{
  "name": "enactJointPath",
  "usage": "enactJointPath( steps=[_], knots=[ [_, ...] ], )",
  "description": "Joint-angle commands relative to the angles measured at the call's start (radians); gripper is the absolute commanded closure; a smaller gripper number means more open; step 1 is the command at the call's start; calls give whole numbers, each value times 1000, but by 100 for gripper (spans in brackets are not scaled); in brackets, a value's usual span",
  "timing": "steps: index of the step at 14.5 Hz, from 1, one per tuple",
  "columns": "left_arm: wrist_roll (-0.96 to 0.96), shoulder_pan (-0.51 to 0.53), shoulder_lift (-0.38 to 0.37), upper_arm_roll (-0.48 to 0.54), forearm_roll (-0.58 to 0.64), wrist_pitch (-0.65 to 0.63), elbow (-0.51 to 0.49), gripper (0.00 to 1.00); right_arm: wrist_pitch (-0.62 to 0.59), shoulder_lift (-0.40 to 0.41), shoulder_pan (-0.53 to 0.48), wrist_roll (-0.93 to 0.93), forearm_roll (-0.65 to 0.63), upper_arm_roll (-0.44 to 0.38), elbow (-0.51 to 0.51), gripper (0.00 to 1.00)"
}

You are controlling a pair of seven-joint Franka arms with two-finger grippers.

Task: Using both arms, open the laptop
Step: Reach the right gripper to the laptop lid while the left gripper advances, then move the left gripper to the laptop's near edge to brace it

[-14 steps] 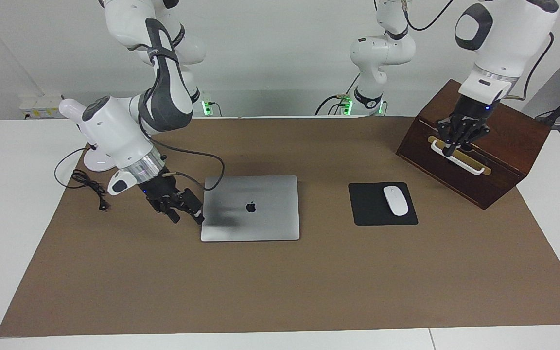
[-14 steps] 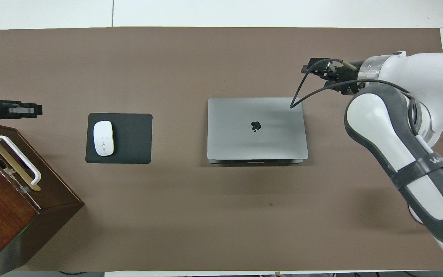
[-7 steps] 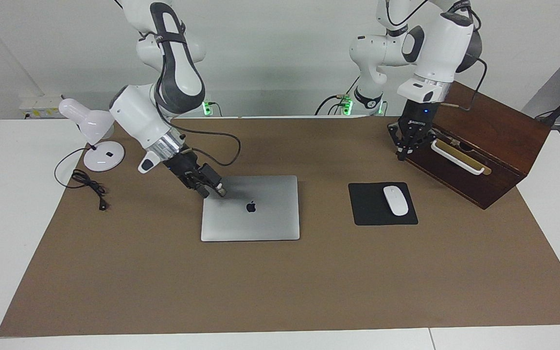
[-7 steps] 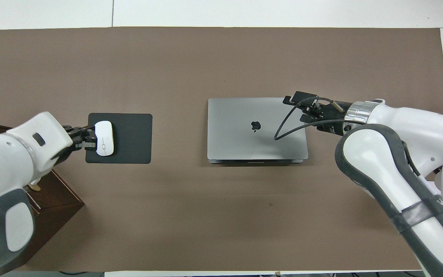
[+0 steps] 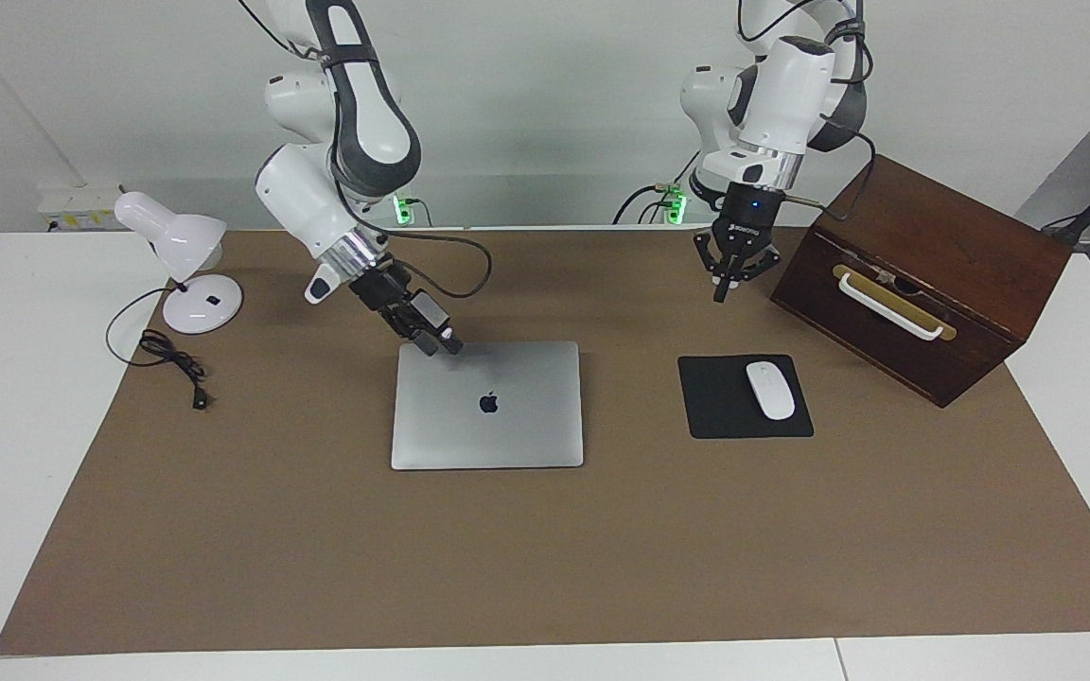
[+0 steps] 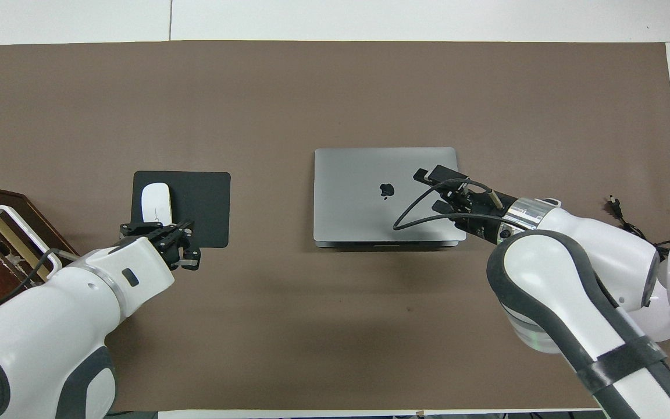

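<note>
The laptop (image 5: pixel 507 426) lies closed on the brown mat, apple logo up; it also shows in the overhead view (image 6: pixel 358 180). My right gripper (image 5: pixel 439 344) is open and empty. It is well above the lid's corner nearest the robots at the right arm's end, also seen in the overhead view (image 6: pixel 434 189). It does not touch the lid. My left gripper (image 5: pixel 724 289) hangs in the air, holding nothing. It is over the mat between the mouse pad and the robots, also seen from overhead (image 6: pixel 157 228).
A black mouse pad (image 5: pixel 720 416) with a white mouse (image 5: pixel 770 390) lies beside the laptop toward the left arm's end. A dark wooden box (image 5: pixel 942 236) with a white handle stands at that end. A white desk lamp (image 5: pixel 176 248) and its cord (image 5: pixel 171 359) are at the right arm's end.
My right gripper moved from beside the laptop's edge to its corner nearest the robots. My left gripper left the box's handle and swung toward the middle.
</note>
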Motion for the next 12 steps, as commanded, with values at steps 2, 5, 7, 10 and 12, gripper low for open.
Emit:
enactJointPath(
  steps=[2, 5, 7, 10, 12],
  knots=[
    [33, -86, -27, 16, -14, 114, -87, 100, 125, -17, 51, 2, 120, 1, -56, 0],
    [35, -132, -4, 16, -14, 217, -141, 100, 278, 0, 100, 40, 171, 1, -71, 0],
    [35, -150, 25, 16, -14, 281, -161, 100, 288, -5, 92, 71, 177, 1, -94, 0],
    [33, -187, 97, 16, -14, 392, -172, 100, 346, -14, 106, 106, 225, 1, -134, 0],
    [33, -208, 154, 16, -14, 471, -178, 100, 395, -25, 143, 108, 284, 2, -157, 0]
  ],
)
